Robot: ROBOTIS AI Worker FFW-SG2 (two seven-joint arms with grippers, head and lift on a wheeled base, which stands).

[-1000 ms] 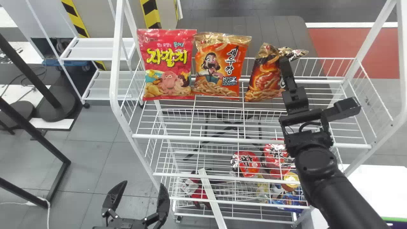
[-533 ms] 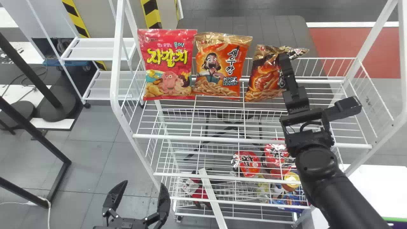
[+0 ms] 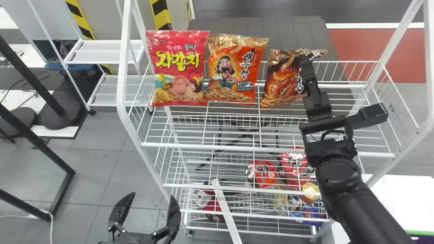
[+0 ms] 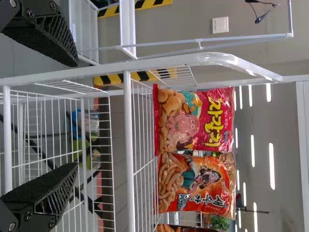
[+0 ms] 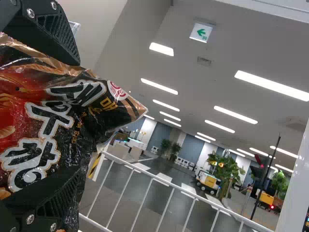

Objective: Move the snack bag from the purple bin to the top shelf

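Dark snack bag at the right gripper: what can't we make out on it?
- Right wrist view: the dark snack bag's lower end, cut off by the left edge; a part behind the right gripper's lower finger.
- Head view: its right side, behind the same gripper; whether its base bears on the top shelf, contact too small to tell.
- Left wrist view: most of it, cut off by the bottom edge.

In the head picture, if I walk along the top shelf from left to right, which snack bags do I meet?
Pink snack bag → orange snack bag → dark snack bag.
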